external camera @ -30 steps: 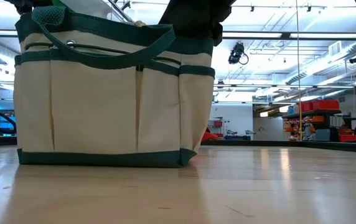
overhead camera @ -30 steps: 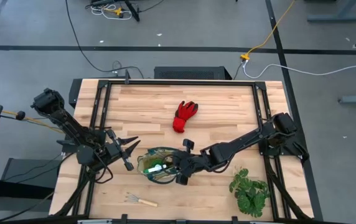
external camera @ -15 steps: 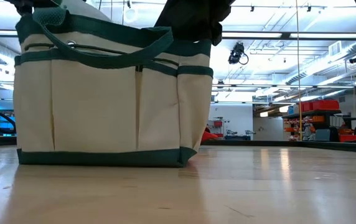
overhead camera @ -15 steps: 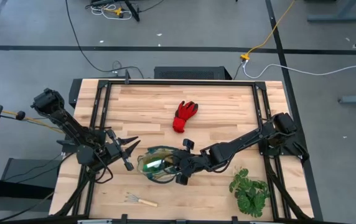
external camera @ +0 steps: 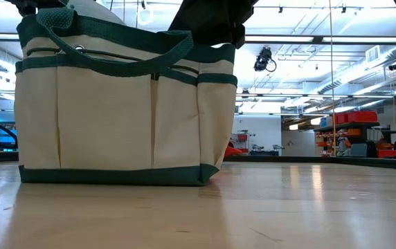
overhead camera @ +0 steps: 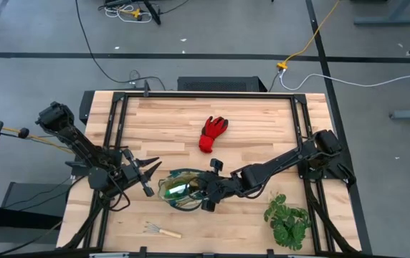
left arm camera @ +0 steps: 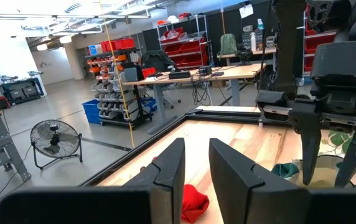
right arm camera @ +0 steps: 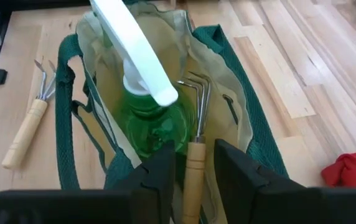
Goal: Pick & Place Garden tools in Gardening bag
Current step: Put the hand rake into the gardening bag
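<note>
The cream gardening bag (overhead camera: 180, 190) with green trim (right arm camera: 228, 74) stands near the table's front, filling the low view's left (external camera: 115, 104). Inside it lie a green spray bottle (right arm camera: 147, 124) with a white nozzle and a wooden-handled rake (right arm camera: 196, 124). My right gripper (right arm camera: 195, 168) hangs open over the bag's mouth (overhead camera: 206, 197), a finger on each side of that rake's handle without touching it. My left gripper (overhead camera: 150, 175) waits open just left of the bag, nothing between its fingers (left arm camera: 196, 155). A second rake (overhead camera: 162, 231) lies flat near the front edge. The red glove (overhead camera: 212, 134) lies mid-table.
A leafy green plant (overhead camera: 287, 218) sits at the table's front right, close to my right arm. A black frame (overhead camera: 205, 94) runs round the tabletop. There is bare wood between the glove and the bag, and across the far half.
The spray bottle's white nozzle, which showed above the bag's rim a second ago, still shows there. Both arms have kept their places.
</note>
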Action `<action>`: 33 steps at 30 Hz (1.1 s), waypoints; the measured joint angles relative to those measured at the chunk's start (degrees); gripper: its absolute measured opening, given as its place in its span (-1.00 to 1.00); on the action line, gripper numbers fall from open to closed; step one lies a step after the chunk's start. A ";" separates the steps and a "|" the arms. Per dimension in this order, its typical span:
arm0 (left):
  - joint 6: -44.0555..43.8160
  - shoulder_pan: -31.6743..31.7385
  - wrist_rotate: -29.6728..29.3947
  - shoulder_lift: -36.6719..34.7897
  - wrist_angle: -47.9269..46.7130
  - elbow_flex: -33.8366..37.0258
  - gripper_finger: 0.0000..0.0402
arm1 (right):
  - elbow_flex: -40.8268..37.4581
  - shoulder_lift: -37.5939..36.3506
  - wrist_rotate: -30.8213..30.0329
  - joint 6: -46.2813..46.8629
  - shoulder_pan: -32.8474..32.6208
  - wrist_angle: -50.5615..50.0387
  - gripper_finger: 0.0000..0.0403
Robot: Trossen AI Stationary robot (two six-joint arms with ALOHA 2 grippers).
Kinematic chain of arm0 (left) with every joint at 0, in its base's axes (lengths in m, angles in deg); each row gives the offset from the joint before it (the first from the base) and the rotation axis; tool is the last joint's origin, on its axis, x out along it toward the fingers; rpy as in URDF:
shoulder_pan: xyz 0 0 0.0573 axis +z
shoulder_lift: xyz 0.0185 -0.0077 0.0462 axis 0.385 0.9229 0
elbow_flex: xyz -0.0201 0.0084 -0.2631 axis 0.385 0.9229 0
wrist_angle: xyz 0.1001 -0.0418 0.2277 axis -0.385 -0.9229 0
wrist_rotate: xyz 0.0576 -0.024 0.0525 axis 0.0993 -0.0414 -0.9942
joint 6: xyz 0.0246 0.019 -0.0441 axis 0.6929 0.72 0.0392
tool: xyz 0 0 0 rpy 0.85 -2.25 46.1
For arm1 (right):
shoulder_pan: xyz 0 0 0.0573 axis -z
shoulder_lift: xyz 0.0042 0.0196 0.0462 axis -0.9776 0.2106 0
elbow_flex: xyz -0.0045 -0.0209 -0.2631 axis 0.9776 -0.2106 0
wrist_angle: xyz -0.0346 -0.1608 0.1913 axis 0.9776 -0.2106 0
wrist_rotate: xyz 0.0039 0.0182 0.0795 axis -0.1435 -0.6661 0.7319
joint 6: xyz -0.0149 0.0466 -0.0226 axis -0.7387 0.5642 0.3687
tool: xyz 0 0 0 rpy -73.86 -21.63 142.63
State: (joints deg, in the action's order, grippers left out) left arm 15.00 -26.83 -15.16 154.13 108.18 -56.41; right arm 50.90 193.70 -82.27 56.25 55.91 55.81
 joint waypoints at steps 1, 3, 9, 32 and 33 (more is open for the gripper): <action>-0.16 0.00 0.03 0.00 0.00 0.00 -0.60 | 0.00 0.00 -0.01 -0.07 0.00 0.30 -0.45; -1.57 -0.19 0.38 0.00 0.04 0.00 -0.60 | 0.00 0.00 -0.01 -0.20 0.00 1.01 -0.45; -1.42 -2.52 10.98 0.00 0.09 0.00 -0.60 | 0.00 -0.02 -0.01 -2.61 0.00 2.84 -0.45; -33.05 -7.41 44.76 0.21 -44.07 -14.39 -0.60 | 0.00 -0.02 -0.02 -4.70 0.00 7.59 -0.44; -34.83 -7.41 47.07 0.49 -46.26 -15.20 -0.60 | 0.00 -0.02 -0.03 -4.68 0.00 7.59 -0.44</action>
State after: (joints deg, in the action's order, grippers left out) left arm -19.83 -34.24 31.91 154.62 61.92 -71.61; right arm 50.90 193.68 -82.30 51.57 55.91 63.40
